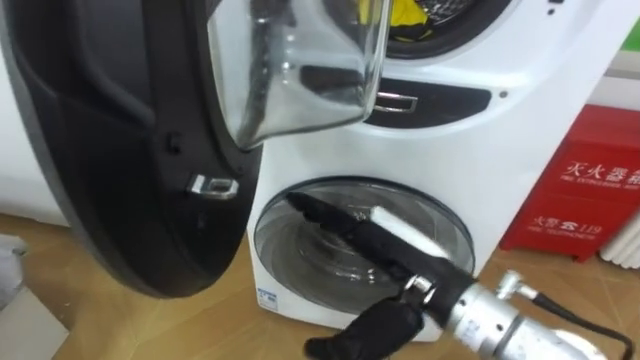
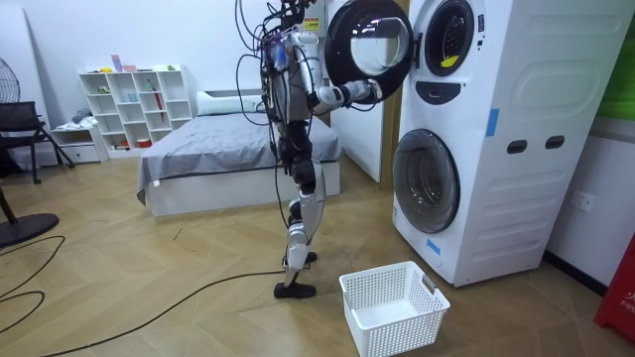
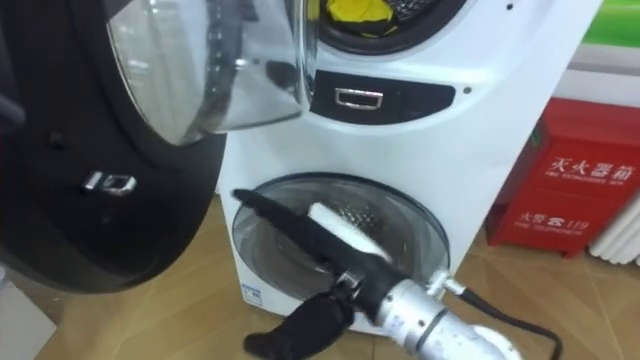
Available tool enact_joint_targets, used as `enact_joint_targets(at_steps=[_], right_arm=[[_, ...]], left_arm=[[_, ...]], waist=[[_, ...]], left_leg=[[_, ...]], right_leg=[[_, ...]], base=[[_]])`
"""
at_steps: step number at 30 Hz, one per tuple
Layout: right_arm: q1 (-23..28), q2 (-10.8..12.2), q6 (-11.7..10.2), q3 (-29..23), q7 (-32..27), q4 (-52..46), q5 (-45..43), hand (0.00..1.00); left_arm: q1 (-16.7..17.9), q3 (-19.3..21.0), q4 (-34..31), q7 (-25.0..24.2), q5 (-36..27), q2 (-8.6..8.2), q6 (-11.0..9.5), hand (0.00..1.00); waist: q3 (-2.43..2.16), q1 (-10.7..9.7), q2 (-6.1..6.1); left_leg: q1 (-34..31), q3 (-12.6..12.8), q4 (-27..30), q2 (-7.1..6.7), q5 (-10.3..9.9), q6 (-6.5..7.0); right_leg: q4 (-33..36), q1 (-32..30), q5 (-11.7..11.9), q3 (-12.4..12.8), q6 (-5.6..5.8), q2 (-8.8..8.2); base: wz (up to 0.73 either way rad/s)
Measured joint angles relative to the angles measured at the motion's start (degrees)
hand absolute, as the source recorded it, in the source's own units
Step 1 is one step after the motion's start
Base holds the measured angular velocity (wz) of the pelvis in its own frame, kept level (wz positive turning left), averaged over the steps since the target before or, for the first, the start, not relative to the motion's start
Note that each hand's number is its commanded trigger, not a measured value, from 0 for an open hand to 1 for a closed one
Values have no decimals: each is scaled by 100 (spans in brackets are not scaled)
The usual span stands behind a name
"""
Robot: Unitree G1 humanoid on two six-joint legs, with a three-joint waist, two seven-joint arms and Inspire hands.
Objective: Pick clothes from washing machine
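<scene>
**Stacked washing machine (image 1: pixel 480 150) in front of the robot, upper door swung open**
Seen from the robot, the open upper door (image 1: pixel 130 150) hangs at 10 o'clock. Clothes (image 1: pixel 415 12) lie in the upper drum (image 1: pixel 455 25) at 12 o'clock, with the lower door (image 1: pixel 290 250) directly below it. The right hand (image 1: pixel 360 235) is before the lower door. A box (image 1: pixel 590 190) stands at 3 o'clock, beside the machine. A basket (image 2: pixel 407 337) sits on the floor before the machine.

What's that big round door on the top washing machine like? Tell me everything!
The door is round, with a thick black frame that looks plastic and a clear bowl-shaped window bulging from its middle. A small shiny latch sits on its inner face. It is swung wide open, to the left of the washing machine. The open right hand below seems apart from it.
</scene>
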Motion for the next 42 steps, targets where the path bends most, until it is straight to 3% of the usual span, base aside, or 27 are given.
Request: enact_joint_targets(at_steps=[2,10,16,21,26,36,42], right_arm=[[134,-3,1,-252,-110,5,-381,0],[203,-3,1,-854,-329,35,-1004,0],[-125,-14,126,-1319,-659,16,-1040,0],[-472,-49,126,-1340,-1030,74,-1037,0],[-806,-47,127,-1316,-1198,-36,-1046,0],[-1464,-4,117,-1017,-1449,-325,-588,0],[-1492,78,194,-803,-1509,-500,-363,0]], left_arm=[[30,112,-1,0,1,2,0,0],[70,269,0,-4,6,-1,0,0],[78,541,-213,-25,9,-45,104,0],[74,595,-251,-17,7,-69,100,0],[51,601,-251,-11,36,-85,84,0],[167,540,-243,-6,312,-96,103,0],[97,538,-215,1,350,-128,104,0]], waist=[[-18,-12,-28],[-2,-164,-58],[-14,-167,-112],[39,-151,-198],[57,-120,-152],[-1,33,-109],[-12,185,-118]], left_leg=[[12,2,0,-12,-9,14],[-23,37,42,-6,-23,31],[-74,63,46,-4,-24,33],[31,70,32,-5,-34,43],[-7,71,34,-10,-44,49],[-1,51,30,-31,-46,53],[15,45,27,-40,-45,54]], right_leg=[[2,10,-6,0,19,-14],[6,8,2,2,32,-15],[19,-53,1,-14,34,-29],[13,47,0,-45,37,-30],[13,18,-1,-27,39,-21],[12,17,-7,-90,49,-20],[10,31,-6,-41,47,-22]], base=[[-2],[0],[-2],[1],[0],[2],[-1]])
